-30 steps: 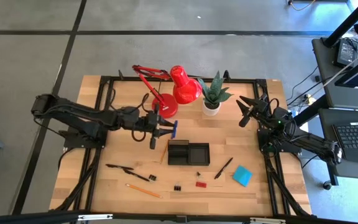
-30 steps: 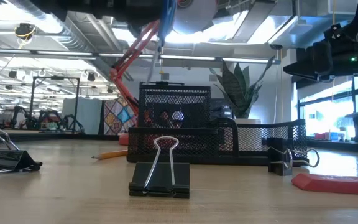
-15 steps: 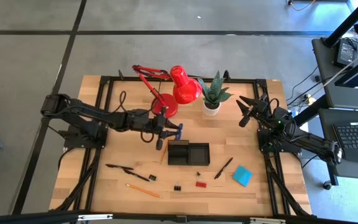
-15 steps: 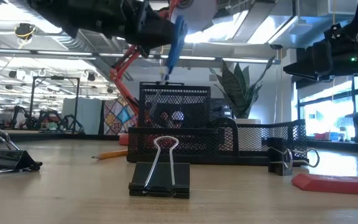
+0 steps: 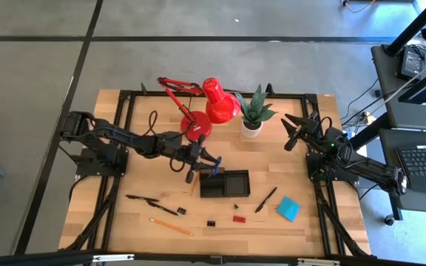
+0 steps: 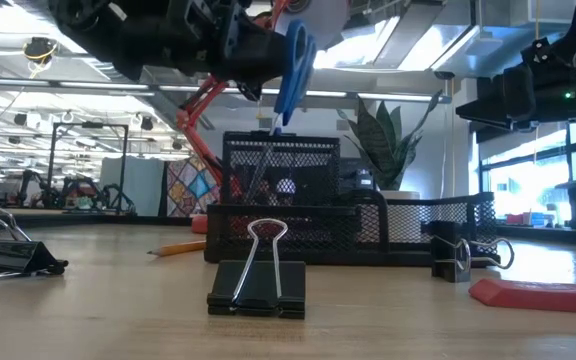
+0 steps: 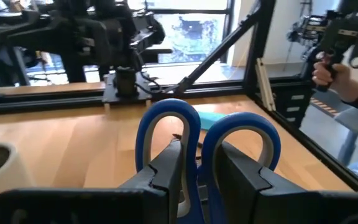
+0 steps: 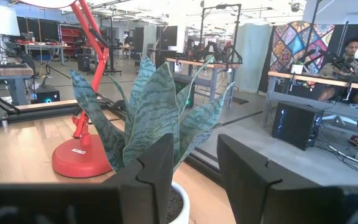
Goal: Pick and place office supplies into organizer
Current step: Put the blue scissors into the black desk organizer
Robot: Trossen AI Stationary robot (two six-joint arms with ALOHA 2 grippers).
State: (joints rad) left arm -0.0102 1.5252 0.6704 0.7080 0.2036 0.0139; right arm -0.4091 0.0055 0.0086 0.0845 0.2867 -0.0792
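Observation:
My left gripper (image 5: 200, 157) is shut on the blue-handled scissors (image 5: 214, 164) over the left end of the black mesh organizer (image 5: 225, 182). In the low view the blue handles (image 6: 293, 62) are uppermost and the blades (image 6: 268, 135) slant down to the rim of the organizer's tall cup (image 6: 281, 185). Pens (image 5: 154, 202), a pencil (image 5: 171, 226), a black clip (image 5: 211, 222), a red eraser (image 5: 239, 218), another pen (image 5: 265, 199) and a blue note pad (image 5: 288, 208) lie on the table. My right gripper (image 5: 294, 134) waits open at the far right. My left gripper holds the scissors at the handle end, pinched between the two fingers (image 7: 166, 177) near where the two loops meet. Both blue loops (image 7: 241, 134) stick out beyond the fingertips. The fingers come nearly level from the table's left. The scissors hang clear of the table, blades slanting down toward the cup.
A red desk lamp (image 5: 205, 111) and a potted plant (image 5: 254, 112) stand at the far edge behind the organizer. A second pencil (image 5: 196, 179) lies against the organizer's left side. A person's hand (image 7: 331, 68) holds a controller beyond the table.
My left gripper has carried the scissors toward the table's right edge and down, to above the organizer's left end. It has tipped and turned, so the blue handle loops now face the low camera and the blades have come down to the cup's rim.

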